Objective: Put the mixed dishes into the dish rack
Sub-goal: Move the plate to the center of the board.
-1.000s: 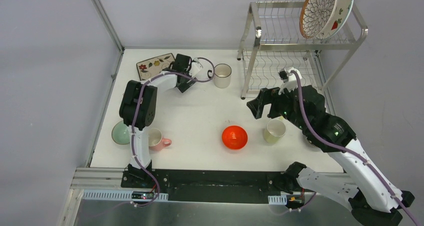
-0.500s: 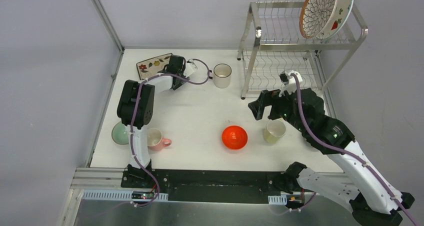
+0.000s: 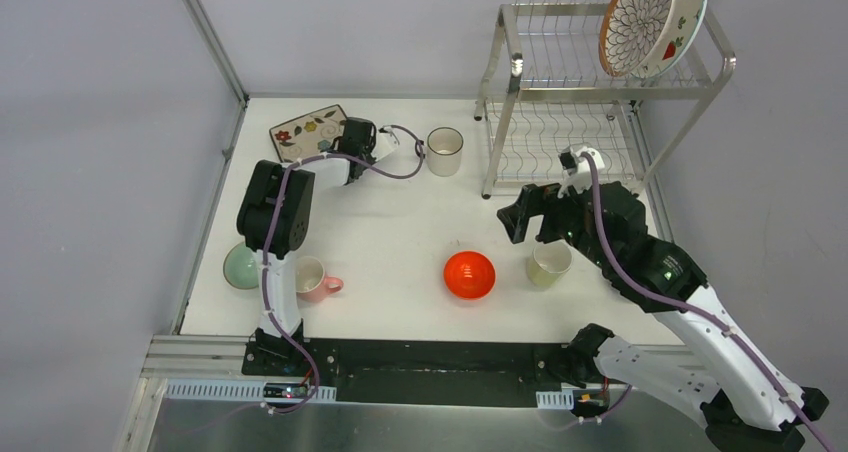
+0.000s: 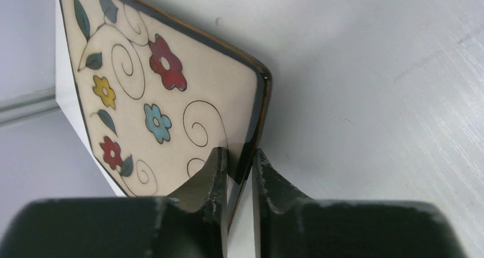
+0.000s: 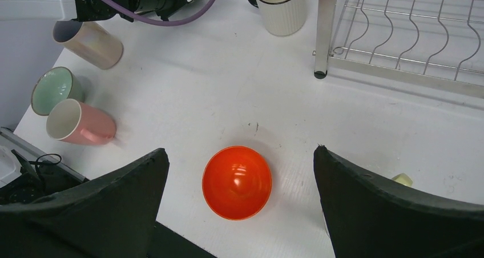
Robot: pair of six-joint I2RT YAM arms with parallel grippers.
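Note:
A floral rectangular plate (image 3: 303, 130) (image 4: 160, 92) lies at the table's far left. My left gripper (image 3: 347, 138) (image 4: 240, 165) is shut on its dark near rim, one finger on the patterned face and the other on the outside. My right gripper (image 3: 520, 217) (image 5: 240, 150) hangs wide open above the red-orange bowl (image 3: 469, 274) (image 5: 237, 182), holding nothing. The dish rack (image 3: 517, 65) (image 5: 325, 29) stands at the far right. A brown-petal round plate (image 3: 635, 17) and a strawberry plate (image 3: 686, 17) lean in its upper shelf.
A white cup (image 3: 444, 151) (image 5: 279, 7) stands left of the rack's legs. A yellow cup (image 3: 548, 264) sits under my right arm. A pink cup (image 3: 315, 280) (image 5: 80, 124) and a pale green bowl (image 3: 240, 267) (image 5: 54, 89) sit by the left arm's base.
My left gripper moved slightly at the floral plate's edge and closed on the rim. My right gripper shifted slightly and stayed open.

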